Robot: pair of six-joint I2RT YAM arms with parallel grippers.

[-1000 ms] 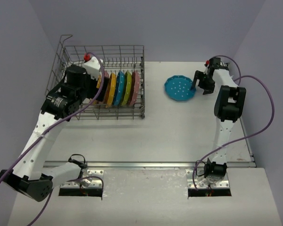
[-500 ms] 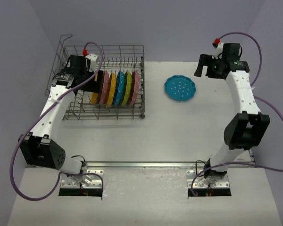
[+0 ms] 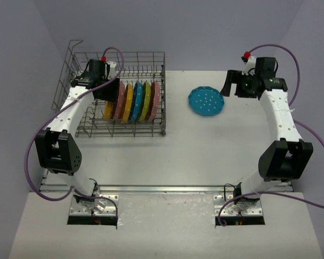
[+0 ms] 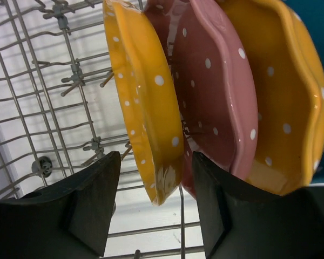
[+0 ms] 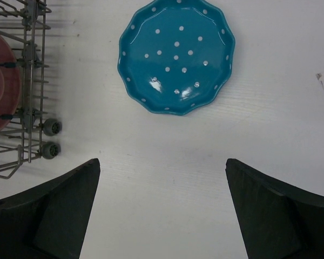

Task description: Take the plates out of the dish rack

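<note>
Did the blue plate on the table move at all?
No. The blue plate lies just where it was, with the same gap to the right of the dish rack in the top view.

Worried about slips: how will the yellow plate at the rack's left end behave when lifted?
The yellow plate looks glossy, with glare on its rim, so it may slip between the fingers of the left end effector. It seems rigid, probably stiff but breakable. Standing on edge in the rack, it could tip against the pink plate if nudged.

White dots on the orange plate (image 4: pixel 143 102), pink plate (image 4: pixel 216 91) and blue plate (image 5: pixel 176 56); grey wire dish rack (image 3: pixel 92 125)
</note>
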